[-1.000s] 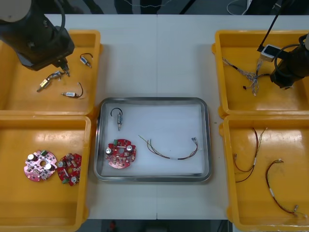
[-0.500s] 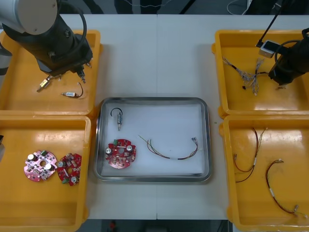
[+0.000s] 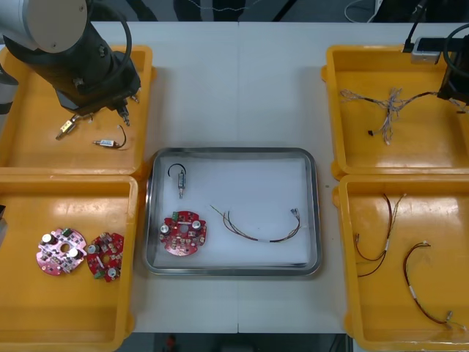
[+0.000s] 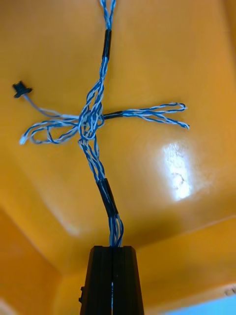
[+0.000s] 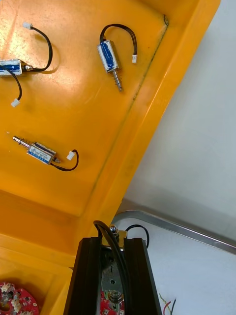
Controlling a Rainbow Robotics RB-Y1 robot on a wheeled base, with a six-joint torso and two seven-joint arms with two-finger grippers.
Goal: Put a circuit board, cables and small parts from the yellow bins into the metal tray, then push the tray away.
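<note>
At the upper right of the front view, the right gripper (image 4: pixel 113 248) is pinched shut on one end of the blue-white cable (image 4: pixel 91 120). The cable runs away from its fingertips to a knot, over the upper right bin (image 3: pixel 432 155). At the upper left, the left gripper (image 5: pixel 112 241) clamps a small metal part (image 5: pixel 112 283) between its fingers, over the upper left bin (image 5: pixel 73 98).

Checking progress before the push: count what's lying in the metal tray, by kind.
Round red circuit board: 1
Small metal part: 1
Red and yellow cable: 1
Total in the metal tray: 3
Held, uncounted: one part in left gripper over far left bin; blue and white cable in right gripper over far right bin.
</note>
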